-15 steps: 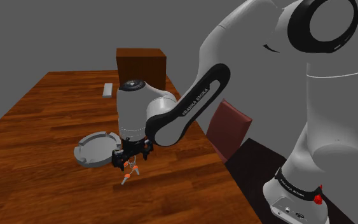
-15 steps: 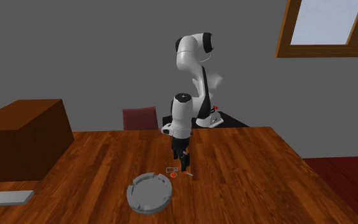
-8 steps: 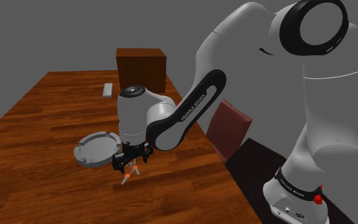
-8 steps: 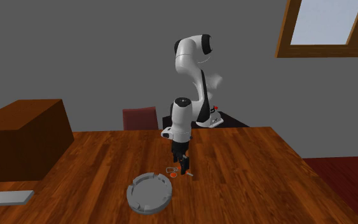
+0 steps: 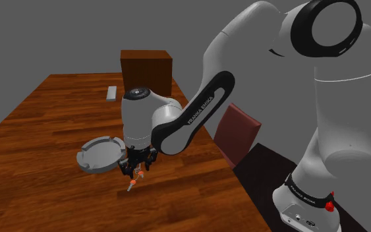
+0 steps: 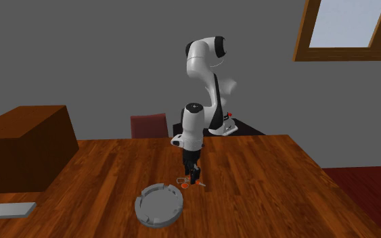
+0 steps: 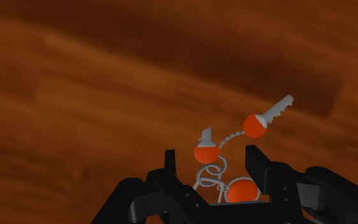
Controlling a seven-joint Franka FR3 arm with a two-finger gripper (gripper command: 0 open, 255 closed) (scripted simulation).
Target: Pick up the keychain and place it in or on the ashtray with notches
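Note:
The keychain (image 7: 223, 173) has silver rings, orange key heads and small grey keys, and lies on the wooden table (image 5: 39, 138). My gripper (image 7: 212, 153) is down over it, one black finger on each side of the rings, still apart with no clear contact. In the shoulder view the gripper (image 5: 135, 172) stands just right of the round grey notched ashtray (image 5: 85, 160), with the keychain (image 5: 133, 182) under it. In the second exterior view the gripper (image 6: 194, 180) stands behind and to the right of the ashtray (image 6: 141, 203), and the keychain (image 6: 183, 183) lies at its tips.
A dark brown box (image 5: 145, 69) stands at the table's far end, with a flat grey object (image 5: 112, 92) lying near it. A red-brown chair (image 5: 235, 132) stands at the table's right edge, close to the arm. Bare wood surrounds the ashtray.
The gripper came down onto the keychain and its fingers have drawn closer together around the rings. The keychain and ashtray have stayed where they were.

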